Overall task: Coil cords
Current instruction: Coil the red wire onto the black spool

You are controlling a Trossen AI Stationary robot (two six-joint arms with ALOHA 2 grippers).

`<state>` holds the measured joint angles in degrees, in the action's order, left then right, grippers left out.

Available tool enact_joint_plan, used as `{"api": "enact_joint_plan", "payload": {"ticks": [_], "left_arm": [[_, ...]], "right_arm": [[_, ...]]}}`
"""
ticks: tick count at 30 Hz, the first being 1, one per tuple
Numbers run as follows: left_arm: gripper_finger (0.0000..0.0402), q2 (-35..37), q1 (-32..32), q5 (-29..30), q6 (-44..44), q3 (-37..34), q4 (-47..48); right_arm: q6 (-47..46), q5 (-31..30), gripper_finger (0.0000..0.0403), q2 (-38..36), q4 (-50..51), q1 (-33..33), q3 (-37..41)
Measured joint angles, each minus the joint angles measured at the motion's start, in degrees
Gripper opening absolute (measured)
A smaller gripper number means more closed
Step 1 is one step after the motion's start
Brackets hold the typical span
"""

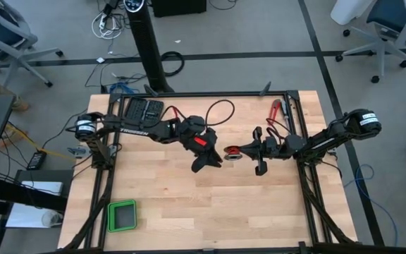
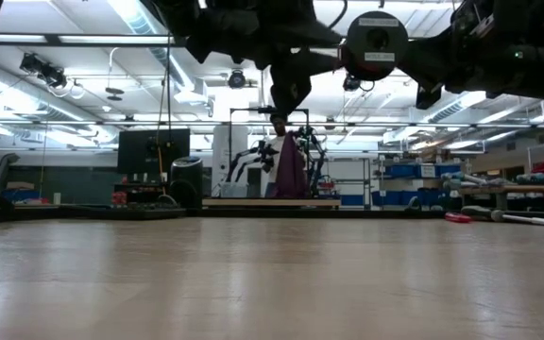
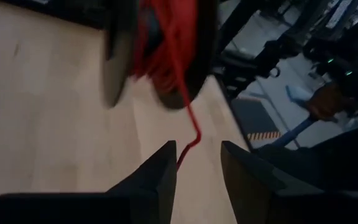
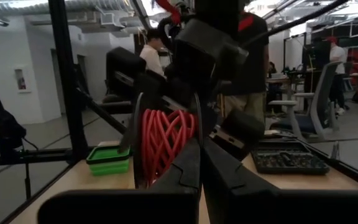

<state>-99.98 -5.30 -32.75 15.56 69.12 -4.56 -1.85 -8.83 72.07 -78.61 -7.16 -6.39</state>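
Your left gripper (image 3: pixel 197 165) hangs above the middle of the table with its jaws parted and nothing clamped between them. A thin strand of the red cord (image 3: pixel 191 134) drops into the gap between its fingers (image 3: pixel 160 174), loose, and you cannot tell whether it touches either one. Just beyond those fingertips the strand runs up into the spool (image 3: pixel 160 50), a dark-flanged reel wound thick with red cord.

From above, the spool (image 1: pixel 232 152) sits between your two grippers, the left gripper (image 1: pixel 206 164) on one side and the right gripper (image 1: pixel 249 150) on the other. Your right gripper (image 4: pixel 199 155) is clenched, fingers pressed together, with its tips right at the spool's edge; the red windings (image 4: pixel 163 143) stand just past them. Whether it pinches the flange the wrist view does not make clear.

Farther from the right gripper, toward the back edge of the table (image 1: pixel 189 212), lies a red-handled tool (image 1: pixel 275 111). Behind the left gripper sits a black case (image 1: pixel 141 110). At the near left corner, well apart from both grippers, rests a green tray (image 1: pixel 122 215).
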Motion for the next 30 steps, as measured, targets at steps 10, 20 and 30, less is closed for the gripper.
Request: {"api": "enact_joint_plan", "payload": {"ticks": [10, 20, 30], "left_arm": [[0.0128, 1.5, -1.5, 0.6, -6.4, 0.0, 8.4], [0.0121, 3.1, -0.5, 11.0, -12.5, 0.0, 8.6], [0.0004, 3.0, 1.7, 16.4, -17.9, 0.0, 4.3]], "right_arm": [[0.0, 1.1, 0.0002, 0.0, -0.1, 0.0, 0.0], [0.0, 1.1, 0.0002, 0.0, -0.2, 0.0, 0.1], [0.0, 1.1, 0.0002, 0.0, -0.1, 0.0, 0.1]]}}
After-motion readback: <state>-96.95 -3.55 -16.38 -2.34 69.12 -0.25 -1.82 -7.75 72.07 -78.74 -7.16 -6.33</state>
